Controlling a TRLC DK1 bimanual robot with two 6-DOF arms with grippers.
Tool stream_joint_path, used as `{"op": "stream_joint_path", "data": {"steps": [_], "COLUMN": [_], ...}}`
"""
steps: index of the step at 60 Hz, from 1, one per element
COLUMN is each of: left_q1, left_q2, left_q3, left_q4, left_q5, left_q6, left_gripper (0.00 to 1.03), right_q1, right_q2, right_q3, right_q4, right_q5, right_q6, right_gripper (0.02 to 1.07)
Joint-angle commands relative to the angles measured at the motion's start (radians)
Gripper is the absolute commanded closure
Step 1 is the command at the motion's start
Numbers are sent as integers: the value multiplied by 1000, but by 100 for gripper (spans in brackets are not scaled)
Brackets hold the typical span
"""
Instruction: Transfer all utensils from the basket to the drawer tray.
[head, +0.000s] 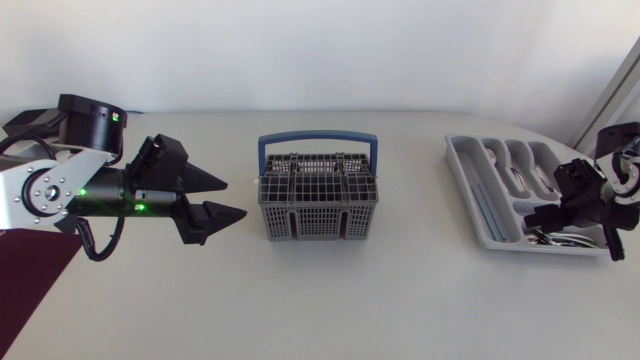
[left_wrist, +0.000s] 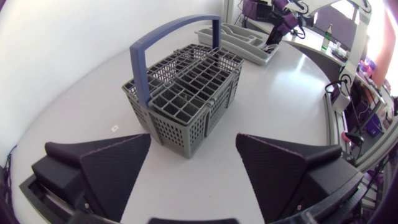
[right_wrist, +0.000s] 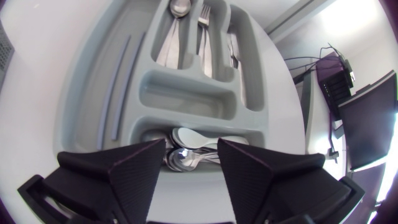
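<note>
The left arm (head: 45, 190) has a silver-grey link with a round plate and small dark screws, a black drum-shaped joint (head: 90, 120) with a small green light, two more green lights on its black forearm, and a black cable (head: 88, 243) looping below. The left gripper (head: 235, 198) is matte black, with two broad wedge-shaped fingers (left_wrist: 112, 168) of finely textured surface. The right arm (head: 625, 175) is mostly black with a pale link and thin cables, and the right gripper (right_wrist: 191, 146) has the same dark wedges.

Bare bench (head: 420, 235) separates the basket (head: 318, 205) from the drawer tray (head: 460, 172) on the right; a tall handle (head: 318, 141) arches over the basket.
</note>
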Motion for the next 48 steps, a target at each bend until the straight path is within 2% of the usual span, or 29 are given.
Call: {"op": "stream_joint_path", "data": {"steps": [1, 4, 8, 11, 16, 19, 20, 22, 26, 29, 35, 39, 48], "left_q1": [-7, -7, -8, -13, -31, -41, -42, -47, -51, -57, -82, -103, -162], "left_q2": [18, 27, 44, 56, 82, 96, 97, 107, 114, 119, 133, 151, 196], "left_q3": [31, 42, 65, 74, 88, 97, 97, 103, 105, 103, 99, 100, 113], "left_q4": [-11, -9, -9, -3, 3, 11, 12, 23, 54, 84, 130, 172, 212], "left_q5": [2, 2, 3, 2, 2, 2, 2, -3, -18, -27, -64, -81, -132], "left_q6": [-44, -58, -90, -109, -141, -164, -166, -181, -210, -227, -244, -271, -290], "left_gripper": [9, 9, 16, 20, 35, 46, 47, 54, 69, 80, 89, 99, 100], "right_q1": [63, 112, 195, 255, 358, 407, 418, 470, 527, 574, 639, 659, 698], "right_q2": [-84, -126, -178, -204, -233, -239, -239, -241, -224, -212, -173, -141, -70], "right_q3": [-55, -82, -107, -112, -90, -73, -69, -55, -27, -6, 40, 77, 154], "right_q4": [-6, -7, -18, -30, -56, -59, -61, -61, -53, -52, -29, -13, -12], "right_q5": [-15, -35, -52, -83, -118, -124, -127, -163, -178, -223, -247, -290, -345], "right_q6": [-16, -10, 18, 38, 108, 139, 143, 156, 199, 214, 258, 288, 318], "right_gripper": [32, 32, 32, 37, 59, 68, 71, 82, 96, 98, 100, 101, 101]}}
